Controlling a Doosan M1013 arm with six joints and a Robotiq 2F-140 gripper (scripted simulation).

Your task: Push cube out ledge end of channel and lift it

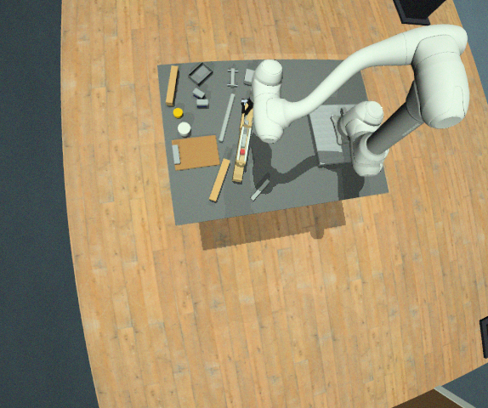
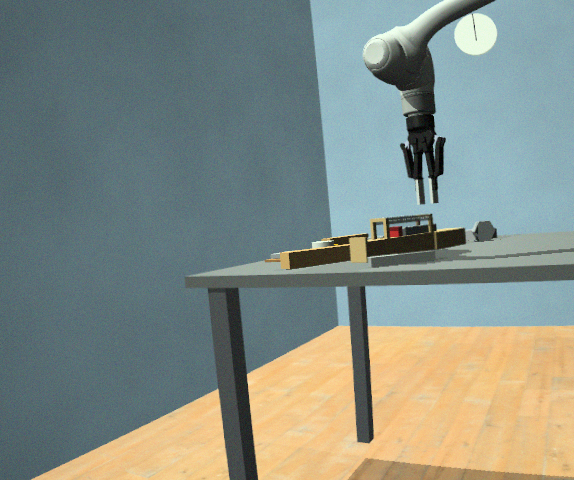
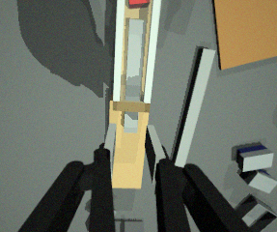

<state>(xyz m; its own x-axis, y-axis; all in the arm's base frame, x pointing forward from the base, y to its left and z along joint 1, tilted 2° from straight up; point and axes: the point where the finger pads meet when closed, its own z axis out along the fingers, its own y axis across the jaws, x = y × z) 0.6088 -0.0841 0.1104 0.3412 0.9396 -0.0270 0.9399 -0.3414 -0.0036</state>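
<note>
Overhead, side and wrist views of a single arm poised above a wooden channel [image 1: 241, 144] on a grey table [image 2: 432, 268]. The gripper [image 2: 426, 198] hangs above one end of the channel, pointing straight down, its fingertips [image 2: 420, 192] well clear of the channel's top edge. The two fingers are drawn near to each other with a narrow gap left, and nothing is held between them.

The red cube [image 1: 242, 151] sits inside the channel, between its side walls, nearer the end away from the gripper than the end beneath it. From the side the cube [image 2: 394, 231] shows behind the channel's near wall, next to an upright wooden frame at that far end. In the wrist view only its edge appears, at the top of the channel [image 3: 139, 2].

A grey rod [image 3: 134, 63] lies lengthwise within the channel, running from under a wooden crossbar [image 3: 130, 106] at the gripper's end toward the cube; whether it touches the cube cannot be told. Outside the crossbar a flat tan ledge [image 3: 125, 169] extends beneath the gripper [image 3: 130, 137].

Beside the channel, on the side away from the arm's base, a long grey bar [image 1: 226, 116] lies roughly parallel to it. Beyond that bar a flat wooden board [image 1: 195, 152] rests on the table.
</note>
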